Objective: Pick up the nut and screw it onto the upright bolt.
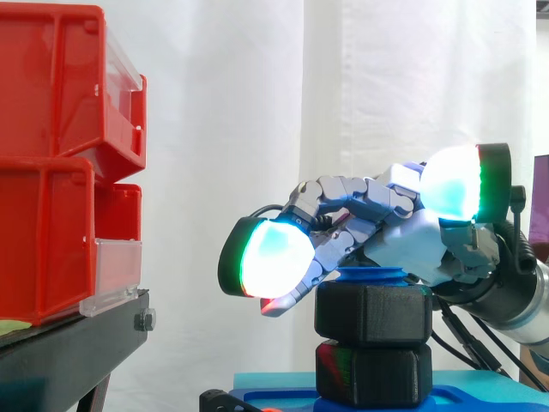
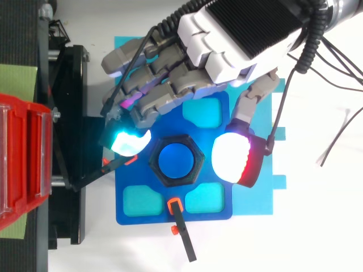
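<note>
A black hexagonal nut (image 2: 176, 160) sits on the upright blue bolt (image 2: 174, 160), whose top shows through its hole. In the side view the nut (image 1: 373, 313) rests above a second black hexagonal piece (image 1: 373, 373) on the blue base plate (image 2: 211, 107). My hand (image 2: 227, 39) hovers over the nut from the upper right. A cyan-glowing fingertip (image 2: 128, 141) hangs just left of the nut and the white-glowing thumb pad (image 2: 231, 158) lies to its right. In the side view the thumb pad (image 1: 451, 182) stands well above the nut. The fingers are loosely bent and hold nothing.
Red bins (image 1: 60, 172) on a black stand (image 1: 69, 348) rise at the left, close to the cyan fingertip. The base plate has several turquoise recesses (image 2: 140, 201). A black rod with orange ends (image 2: 182, 235) lies at the plate's front edge. Thin cables (image 2: 340, 130) trail at the right.
</note>
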Controlling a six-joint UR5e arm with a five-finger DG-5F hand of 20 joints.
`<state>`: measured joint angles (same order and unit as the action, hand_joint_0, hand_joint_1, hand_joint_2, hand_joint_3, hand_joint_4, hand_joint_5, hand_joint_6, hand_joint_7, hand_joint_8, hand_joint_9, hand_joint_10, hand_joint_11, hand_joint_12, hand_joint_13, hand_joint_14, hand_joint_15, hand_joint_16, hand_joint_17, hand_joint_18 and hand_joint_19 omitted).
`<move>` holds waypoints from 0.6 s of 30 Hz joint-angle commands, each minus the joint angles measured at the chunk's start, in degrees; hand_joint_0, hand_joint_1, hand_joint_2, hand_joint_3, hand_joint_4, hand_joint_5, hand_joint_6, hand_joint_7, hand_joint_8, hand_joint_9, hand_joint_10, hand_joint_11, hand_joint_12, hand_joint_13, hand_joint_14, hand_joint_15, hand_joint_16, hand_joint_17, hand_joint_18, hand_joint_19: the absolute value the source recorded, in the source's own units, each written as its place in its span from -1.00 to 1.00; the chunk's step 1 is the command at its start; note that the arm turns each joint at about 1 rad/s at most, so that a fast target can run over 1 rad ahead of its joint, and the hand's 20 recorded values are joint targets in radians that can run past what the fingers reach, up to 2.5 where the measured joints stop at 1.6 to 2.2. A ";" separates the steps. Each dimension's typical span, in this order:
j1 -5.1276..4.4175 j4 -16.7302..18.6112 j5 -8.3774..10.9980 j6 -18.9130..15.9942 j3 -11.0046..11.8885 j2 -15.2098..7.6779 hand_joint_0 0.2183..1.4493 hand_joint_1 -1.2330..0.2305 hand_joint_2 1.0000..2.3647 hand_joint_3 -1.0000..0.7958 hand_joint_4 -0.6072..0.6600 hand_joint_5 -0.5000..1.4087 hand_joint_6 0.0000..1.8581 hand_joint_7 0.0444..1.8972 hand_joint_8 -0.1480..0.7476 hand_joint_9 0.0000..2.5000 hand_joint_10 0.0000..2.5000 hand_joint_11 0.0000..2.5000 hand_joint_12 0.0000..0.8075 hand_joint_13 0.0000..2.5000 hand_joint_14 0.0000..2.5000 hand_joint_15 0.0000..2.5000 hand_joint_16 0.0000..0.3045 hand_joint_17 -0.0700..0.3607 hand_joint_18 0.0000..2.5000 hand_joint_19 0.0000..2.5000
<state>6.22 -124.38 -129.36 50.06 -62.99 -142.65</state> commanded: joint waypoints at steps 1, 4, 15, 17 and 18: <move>-0.24 -0.24 0.24 0.21 -0.29 0.00 -0.57 0.59 -1.00 -0.44 0.30 -0.57 -0.46 -0.21 -0.20 -0.40 -1.00 -1.00 -0.37 -0.58 -1.00 -1.00 -0.82 -0.39 -0.80 -1.00; -0.24 -0.24 0.16 0.21 -0.29 0.00 -0.57 0.59 -1.00 -0.44 0.31 -0.57 -0.46 -0.18 -0.19 -0.40 -1.00 -1.00 -0.37 -0.58 -1.00 -1.00 -0.82 -0.39 -0.80 -1.00; 0.55 0.11 0.16 0.12 -2.14 0.00 -0.55 0.59 -1.00 -0.44 0.35 -0.53 -0.46 0.11 -0.16 -0.37 -1.00 -1.00 -0.38 -0.56 -1.00 -1.00 -0.83 -0.40 -0.80 -1.00; 0.72 0.11 0.07 0.12 -2.23 0.00 -0.55 0.58 -1.00 -0.44 0.33 -0.52 -0.46 0.19 -0.14 -0.35 -1.00 -1.00 -0.38 -0.56 -1.00 -1.00 -0.83 -0.40 -0.79 -1.00; 0.72 0.11 0.16 0.12 -2.23 0.00 -0.55 0.58 -1.00 -0.44 0.33 -0.52 -0.46 0.21 -0.14 -0.35 -1.00 -1.00 -0.38 -0.56 -1.00 -1.00 -0.83 -0.40 -0.79 -1.00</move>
<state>6.75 -124.29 -129.20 50.20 -65.11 -142.65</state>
